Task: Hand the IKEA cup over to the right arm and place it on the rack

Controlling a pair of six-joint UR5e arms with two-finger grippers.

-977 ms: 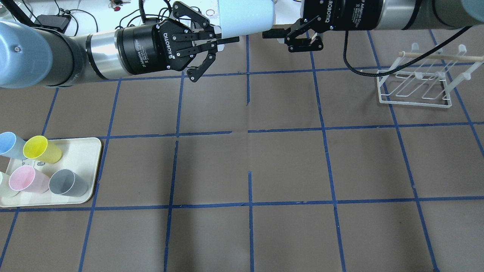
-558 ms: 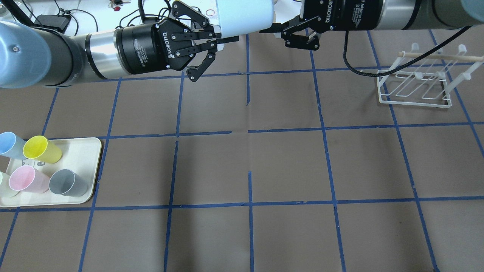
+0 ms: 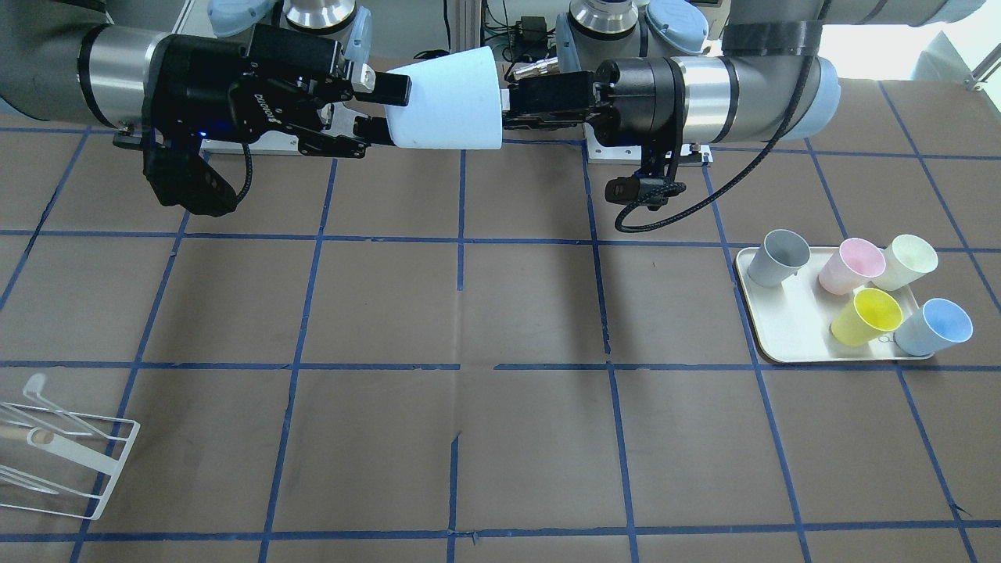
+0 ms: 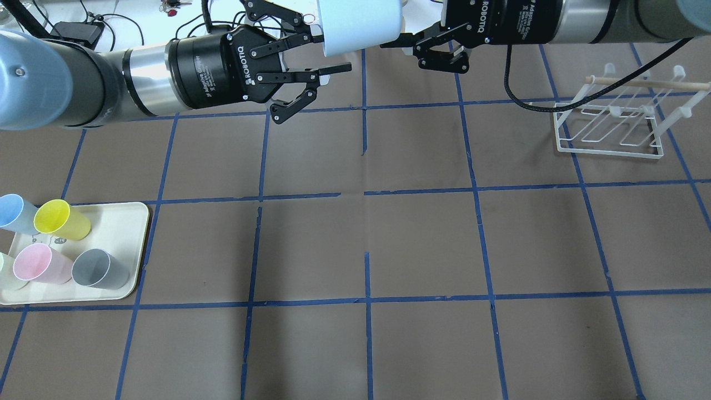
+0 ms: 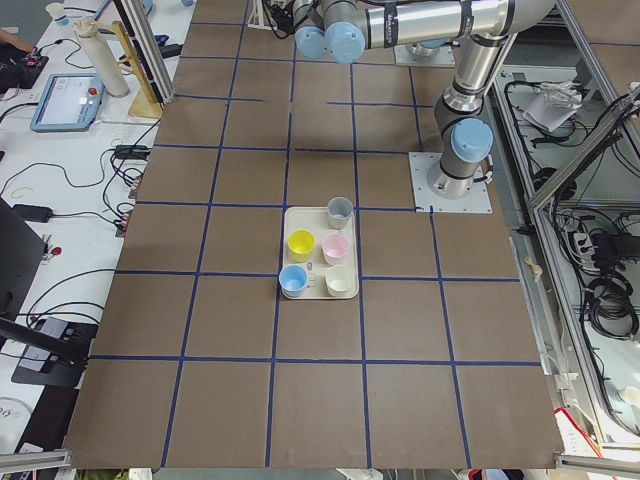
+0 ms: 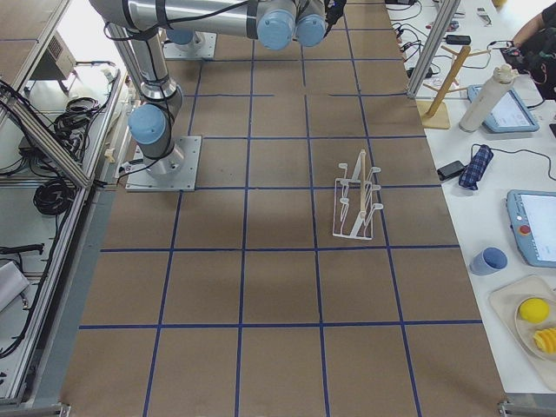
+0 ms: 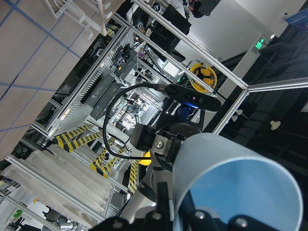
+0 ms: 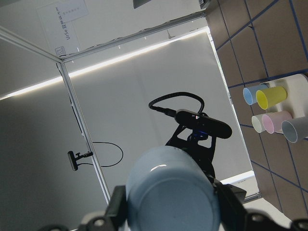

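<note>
One IKEA cup (image 3: 450, 102): right gripper (image 3: 383, 111) clamps base, left gripper (image 4: 332, 53) seemingly spread.

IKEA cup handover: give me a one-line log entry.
phase: handover | IKEA cup: airborne, horizontal | right gripper: shut on cup | left gripper: open

The IKEA cup (image 8: 171, 192) fills the lower centre, base-on; five cups (image 8: 267, 98) sit on a tray (image 8: 298, 82).
</note>
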